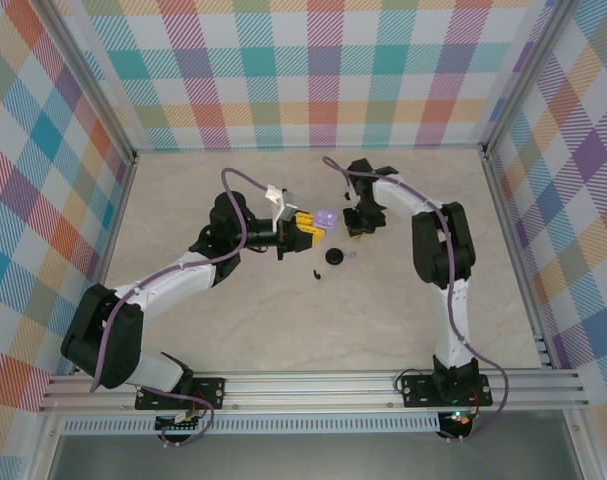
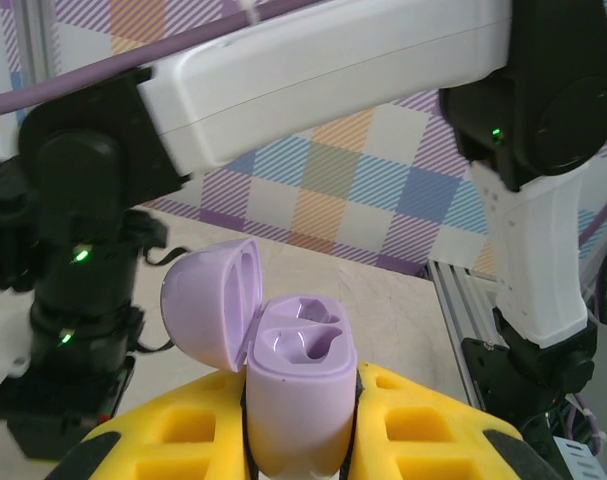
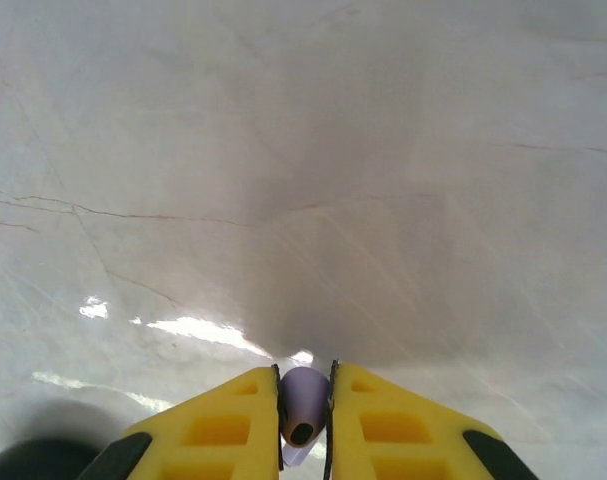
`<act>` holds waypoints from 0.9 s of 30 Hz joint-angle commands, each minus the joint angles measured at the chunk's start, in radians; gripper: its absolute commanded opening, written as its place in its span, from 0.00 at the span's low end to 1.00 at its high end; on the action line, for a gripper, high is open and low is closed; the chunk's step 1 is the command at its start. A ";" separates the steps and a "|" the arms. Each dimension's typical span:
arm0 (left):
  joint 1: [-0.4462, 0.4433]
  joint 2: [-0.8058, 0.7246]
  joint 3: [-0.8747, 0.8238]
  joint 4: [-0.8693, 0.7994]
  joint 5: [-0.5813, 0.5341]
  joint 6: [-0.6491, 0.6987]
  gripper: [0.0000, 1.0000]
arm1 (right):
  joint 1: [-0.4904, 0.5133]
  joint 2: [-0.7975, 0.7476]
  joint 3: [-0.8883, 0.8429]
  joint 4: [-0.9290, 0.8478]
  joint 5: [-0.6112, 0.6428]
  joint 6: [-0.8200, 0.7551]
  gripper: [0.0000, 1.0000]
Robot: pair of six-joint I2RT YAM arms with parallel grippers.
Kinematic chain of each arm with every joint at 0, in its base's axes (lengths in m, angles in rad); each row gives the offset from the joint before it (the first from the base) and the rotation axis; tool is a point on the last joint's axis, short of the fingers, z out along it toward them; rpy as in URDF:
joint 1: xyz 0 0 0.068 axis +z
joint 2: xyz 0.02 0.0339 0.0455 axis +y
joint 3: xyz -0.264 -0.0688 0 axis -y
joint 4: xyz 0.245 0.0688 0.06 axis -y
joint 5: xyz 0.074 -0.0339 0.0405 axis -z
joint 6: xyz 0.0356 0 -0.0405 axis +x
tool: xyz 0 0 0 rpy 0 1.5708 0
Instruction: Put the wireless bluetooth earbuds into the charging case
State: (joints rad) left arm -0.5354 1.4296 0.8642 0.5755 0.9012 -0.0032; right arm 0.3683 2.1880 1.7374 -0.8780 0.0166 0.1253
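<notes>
From above, the left gripper (image 1: 311,230) is seen near the middle of the table (image 1: 233,330), with the lilac charging case (image 1: 326,216) at its tip, and the right gripper (image 1: 360,226) is seen just beside that case, pointing down. A round black case (image 1: 335,257) lies on the table close to both grippers. A tiny black earbud (image 1: 316,272) lies near it, and a small pale lilac piece (image 1: 351,256), too small to be identified with certainty, lies just beside it. What is hidden from that height is supplied by the wrist cameras. In the left wrist view, the lilac case is shown clamped upright between the closed yellow fingers (image 2: 423,425), its lid (image 2: 215,305) swung open to the left and both wells bare, with the right arm (image 2: 323,70) stretched across behind. In the right wrist view, the fingers are shown closed tightly on a lilac earbud (image 3: 303,408), its dark tip facing the camera, held above the pale marble surface.
</notes>
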 commanded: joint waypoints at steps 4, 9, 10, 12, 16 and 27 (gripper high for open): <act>0.000 0.008 0.008 0.030 -0.077 -0.037 0.02 | -0.068 -0.205 -0.163 0.233 -0.140 0.037 0.14; 0.003 0.030 0.014 0.032 -0.147 -0.075 0.02 | -0.104 -0.328 -0.280 0.343 -0.223 0.046 0.13; 0.003 0.035 0.014 0.036 -0.160 -0.085 0.02 | -0.107 -0.351 -0.296 0.359 -0.233 0.047 0.13; 0.007 0.045 0.015 0.040 -0.182 -0.102 0.02 | -0.110 -0.391 -0.322 0.379 -0.249 0.043 0.13; 0.008 0.068 0.014 0.064 -0.213 -0.142 0.02 | -0.110 -0.472 -0.372 0.415 -0.274 0.043 0.13; 0.012 0.103 0.022 0.112 -0.248 -0.221 0.02 | -0.111 -0.676 -0.446 0.486 -0.382 0.012 0.13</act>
State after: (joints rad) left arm -0.5316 1.5257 0.8646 0.6312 0.6628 -0.1940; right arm 0.2588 1.5608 1.3113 -0.4404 -0.2989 0.1562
